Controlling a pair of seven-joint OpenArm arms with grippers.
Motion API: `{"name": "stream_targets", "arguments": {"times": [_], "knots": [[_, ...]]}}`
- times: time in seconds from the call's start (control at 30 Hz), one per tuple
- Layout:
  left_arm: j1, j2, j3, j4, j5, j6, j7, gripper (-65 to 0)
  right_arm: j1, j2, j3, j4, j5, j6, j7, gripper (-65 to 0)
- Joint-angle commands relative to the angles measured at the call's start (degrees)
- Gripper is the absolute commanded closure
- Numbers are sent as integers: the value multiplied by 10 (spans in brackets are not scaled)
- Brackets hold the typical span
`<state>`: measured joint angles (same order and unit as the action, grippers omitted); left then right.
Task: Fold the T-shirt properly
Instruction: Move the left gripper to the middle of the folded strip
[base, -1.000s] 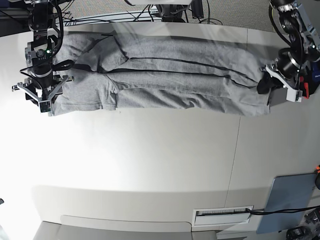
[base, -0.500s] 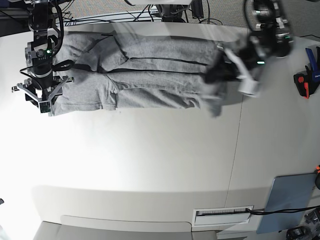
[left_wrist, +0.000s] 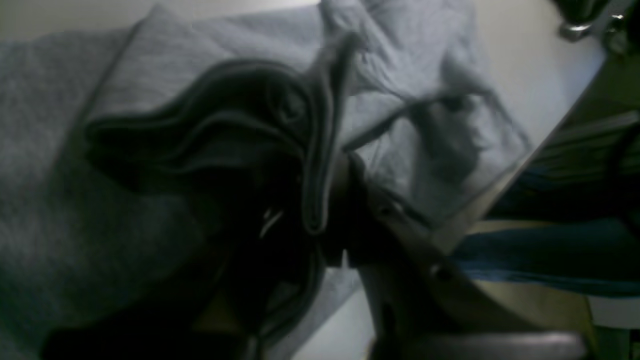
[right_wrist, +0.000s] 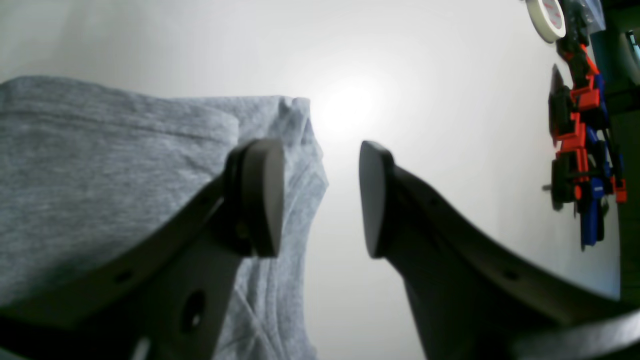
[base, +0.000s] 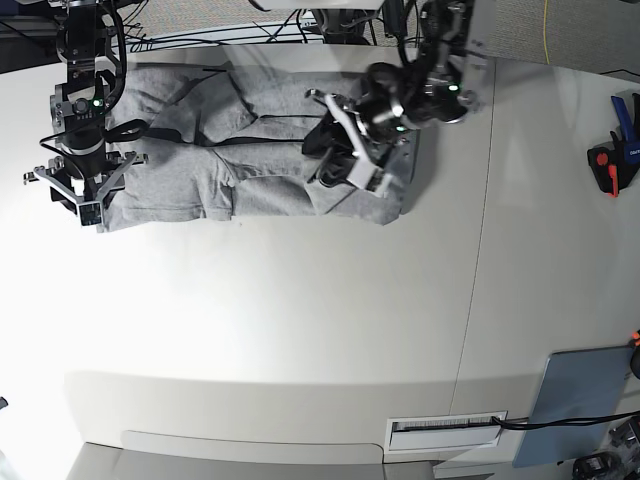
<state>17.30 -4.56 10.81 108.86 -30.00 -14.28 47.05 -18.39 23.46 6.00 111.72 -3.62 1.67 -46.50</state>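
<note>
The heather-grey T-shirt (base: 270, 150) lies along the back of the white table, its right end doubled over to the left. My left gripper (base: 335, 160) is shut on the bunched hem layers and holds them above the shirt's middle. In the left wrist view the gripper (left_wrist: 320, 220) pinches several stacked edges of the T-shirt (left_wrist: 150, 100). My right gripper (base: 88, 205) is open at the shirt's left corner. In the right wrist view the gripper (right_wrist: 317, 200) stands wide, with the T-shirt (right_wrist: 100, 165) under its left finger (right_wrist: 260, 195). No lettering shows.
A red and blue clamp (base: 612, 160) lies at the right edge and others show in the right wrist view (right_wrist: 580, 150), beside a tape roll (right_wrist: 547, 12). A blue-grey pad (base: 575, 400) and a white slotted plate (base: 445, 430) are at the front right. Cables (base: 300, 30) run behind the shirt.
My left gripper has carried the shirt's right end from the table's far right to the left, folding it over the middle. The right arm has not moved.
</note>
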Motion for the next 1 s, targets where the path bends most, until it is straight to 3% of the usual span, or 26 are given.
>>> {"name": "stream_targets", "arguments": {"times": [0.0,0.13,0.37,0.4,0.5,0.57,0.7,0.93,0.97], "knots": [[-5,3,12,7,-2,5,-27,0,4,8,5,9,-7,-5,10,-247],[-14,3,47,-9,20,25,-43,0,4,8,5,9,-7,-5,10,-247],[-26,42,68,-31,35,17,-51,0,4,8,5,9,-7,-5,9,-247],[-30,45,68,-36,34,7,-51,-49,4,8,5,9,-7,-5,9,-247],[-44,47,70,-49,30,-24,-51,-279,4,8,5,9,-7,-5,5,-247],[-54,47,76,-51,20,-23,-51,-357,4,8,5,9,-7,-5,5,-247],[-78,47,86,-51,-14,-77,-51,-360,4,8,5,9,-7,-5,4,-247],[-97,45,21,-48,0,-56,-29,-359,4,8,5,9,-26,-5,0,-247],[-96,44,6,-48,2,-40,-25,-359,4,8,5,9,-26,-5,0,-247]]}}
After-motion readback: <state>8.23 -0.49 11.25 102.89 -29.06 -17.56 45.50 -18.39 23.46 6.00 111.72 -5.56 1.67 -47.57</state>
